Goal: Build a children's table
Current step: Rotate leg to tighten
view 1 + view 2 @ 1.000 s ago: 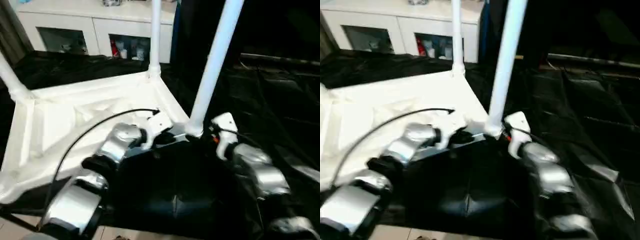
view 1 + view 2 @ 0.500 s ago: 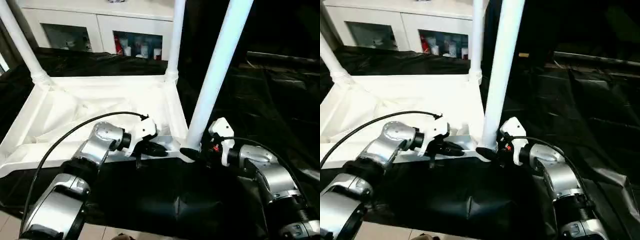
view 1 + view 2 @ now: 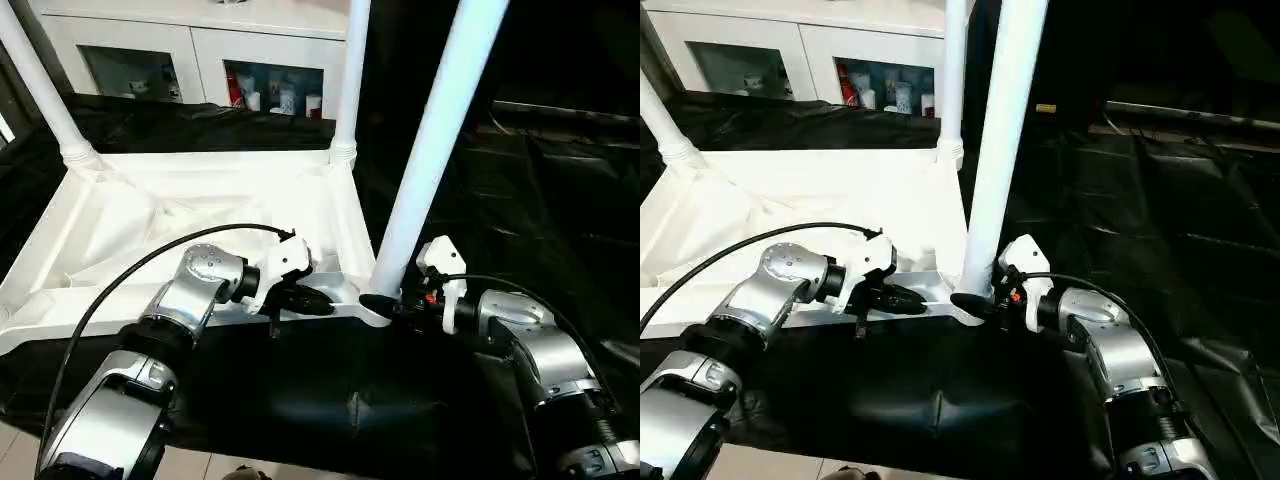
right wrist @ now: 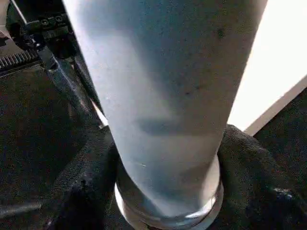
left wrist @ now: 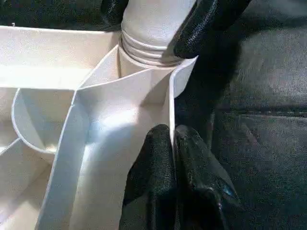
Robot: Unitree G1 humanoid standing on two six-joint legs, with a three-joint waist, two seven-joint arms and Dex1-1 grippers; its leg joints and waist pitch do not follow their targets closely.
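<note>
Right, my left tool (image 3: 305, 298) was pinched tight on the near rim of the upside-down top (image 3: 200, 215), prob. to steady it. My right tool (image 3: 385, 303) was clamped round the base of the near-right leg (image 3: 430, 150) at its corner socket, seating it upright, I'd say.

White children's table (image 3: 200, 215) lies upside down, three legs (image 3: 432, 140) standing upright.
</note>
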